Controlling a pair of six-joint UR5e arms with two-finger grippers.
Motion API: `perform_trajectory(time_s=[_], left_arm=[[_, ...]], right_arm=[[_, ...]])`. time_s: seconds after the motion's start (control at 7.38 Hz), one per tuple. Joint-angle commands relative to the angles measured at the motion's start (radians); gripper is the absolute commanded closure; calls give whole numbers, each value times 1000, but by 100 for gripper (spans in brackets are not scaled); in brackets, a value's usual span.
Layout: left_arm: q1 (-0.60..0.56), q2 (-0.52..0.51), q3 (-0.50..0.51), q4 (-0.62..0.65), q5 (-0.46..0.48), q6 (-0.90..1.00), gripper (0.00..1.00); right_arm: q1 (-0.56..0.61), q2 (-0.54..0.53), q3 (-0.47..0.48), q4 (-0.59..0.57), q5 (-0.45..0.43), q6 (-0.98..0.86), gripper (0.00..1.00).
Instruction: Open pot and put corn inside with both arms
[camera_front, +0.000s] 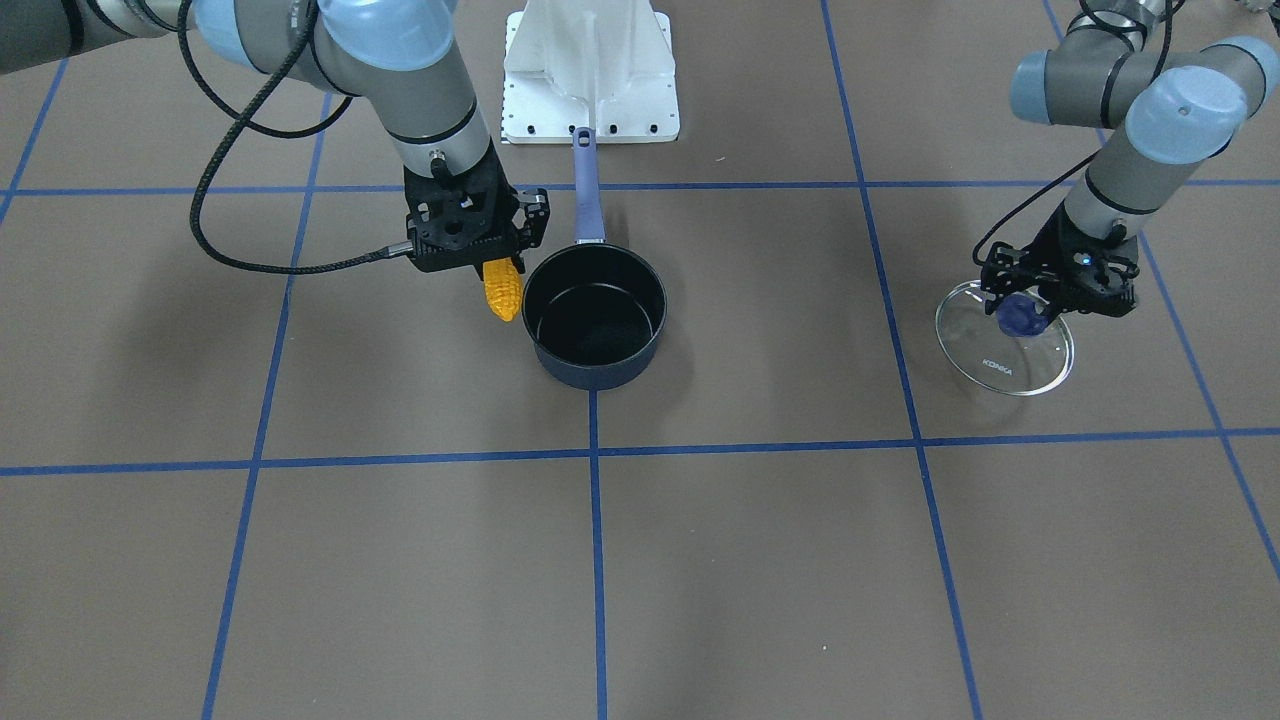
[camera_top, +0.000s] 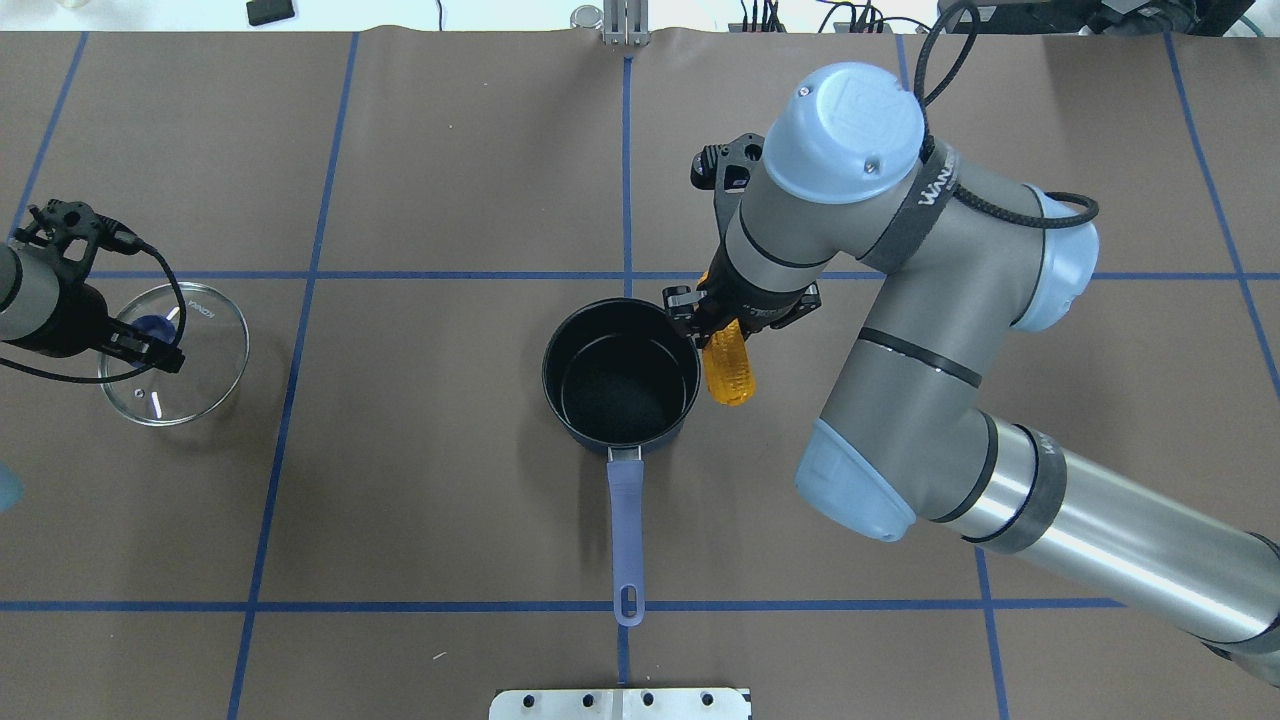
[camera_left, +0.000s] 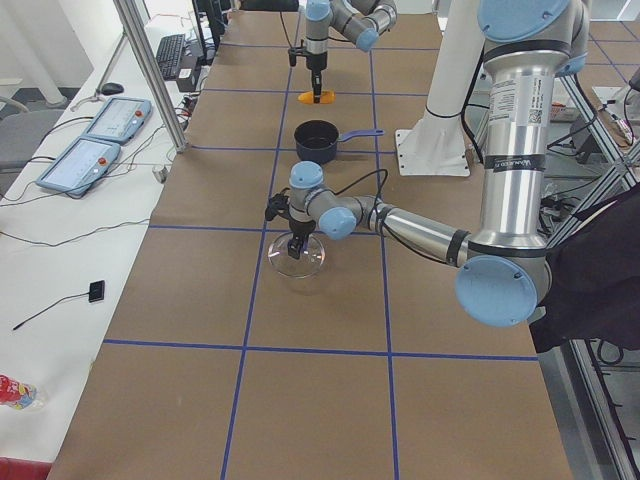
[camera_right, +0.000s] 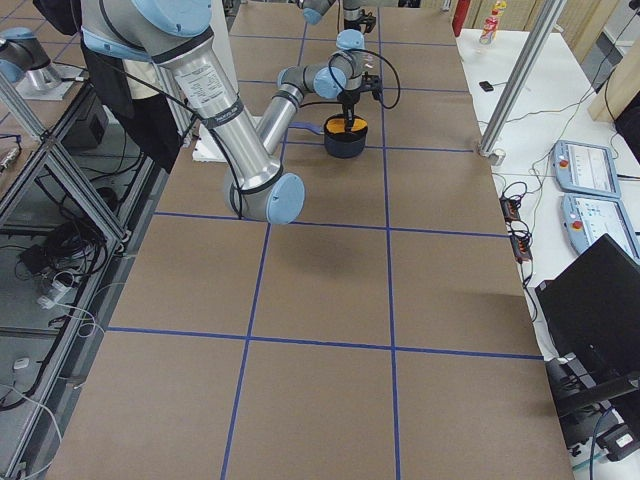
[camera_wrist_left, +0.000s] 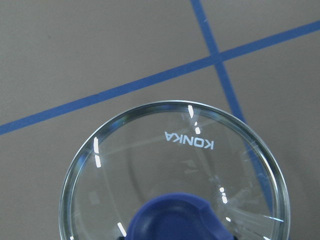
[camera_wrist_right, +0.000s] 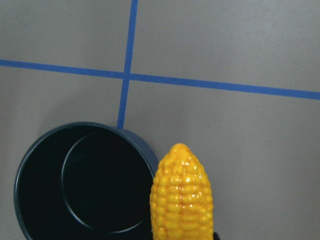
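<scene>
Small yellow-orange corn cob (camera_front: 502, 292) pinched in right gripper (camera_front: 488, 262) jaws, just outside rim of open dark navy saucepan (camera_front: 592, 374). Round glass lid (camera_front: 1012, 368) pinched by knob in left gripper (camera_front: 1024, 312) jaws, well apart. Risk: released here, corn is dropped onto worktop (camera_front: 700, 560); carried low, rim is struck.

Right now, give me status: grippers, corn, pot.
Right gripper shut on corn, beside the pot, not over it. Left gripper shut on lid, well aside. Pot open, empty.

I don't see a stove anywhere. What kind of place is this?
Probably a robot lab, not a kitchen: two robot arms at a table gridded with blue tape, control pads on a side bench.
</scene>
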Motion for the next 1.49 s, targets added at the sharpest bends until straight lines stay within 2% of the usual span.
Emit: perform_trajectory(time_s=[0.0,0.27,0.41,0.54,0.81,0.95,1.08,1.22,1.36], left_arm=[[-1,27,34,-52,-17,8,45],[1,23,55,-50,-14,9,42],[2,13,64,-50,-16,9,25],[2,10,63,-49,-16,7,19],[1,7,61,-46,-17,5,19],[-12,7,55,-46,-22,7,16],[-83,6,49,-43,-145,9,3],[-157,6,49,-41,-234,12,3],[-170,6,34,-38,-241,30,3]], right_arm=[[-31,36,-29,3,-22,15,87],[-34,42,-43,39,-22,41,87],[-38,43,-58,61,-22,56,87],[-42,65,-89,70,-22,56,87],[-68,89,-129,79,-54,82,87],[-72,89,-136,111,-55,93,87],[-78,97,-143,119,-57,118,87],[-78,111,-165,119,-57,118,87],[-78,131,-207,136,-58,118,87]])
